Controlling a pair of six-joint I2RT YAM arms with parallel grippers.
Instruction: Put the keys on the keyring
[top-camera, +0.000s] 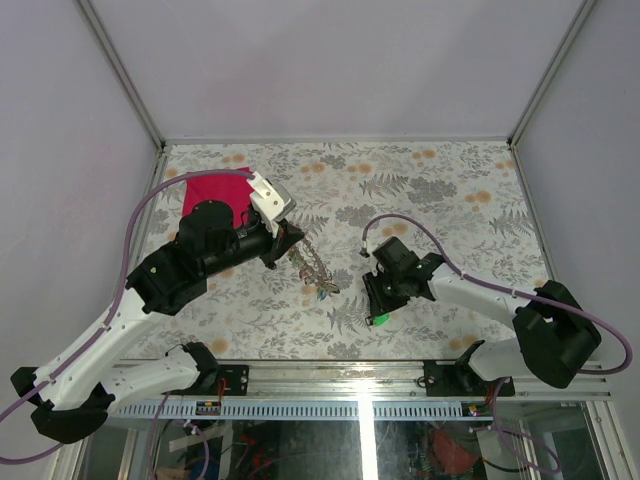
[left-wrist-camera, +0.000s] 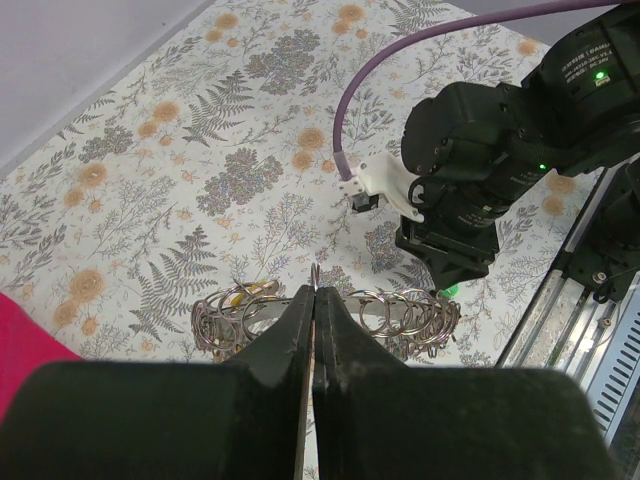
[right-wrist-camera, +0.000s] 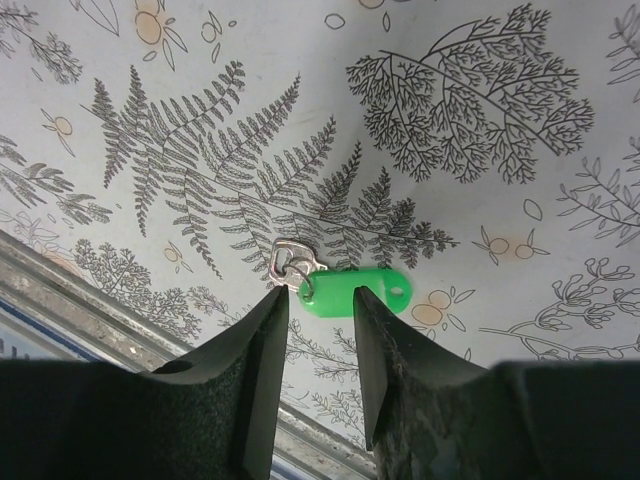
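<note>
The table cover (top-camera: 450, 200) is pale cream, printed with grey fern fronds, leafy sprigs and small orange blossoms. At the upper left of the top view lies a magenta cloth (top-camera: 205, 188). The left arm (top-camera: 190, 265) and right arm (top-camera: 470, 290) are black with white links, and each trails a purple cable (top-camera: 140, 215). In the right wrist view's centre, the key (right-wrist-camera: 350, 292) has a bright green plastic head and a silver metal end, seen between the right gripper (right-wrist-camera: 318, 305)'s matte black fingers (right-wrist-camera: 255, 380). The keyring (left-wrist-camera: 400, 315) is shiny silver with a yellow glint at its left.
</note>
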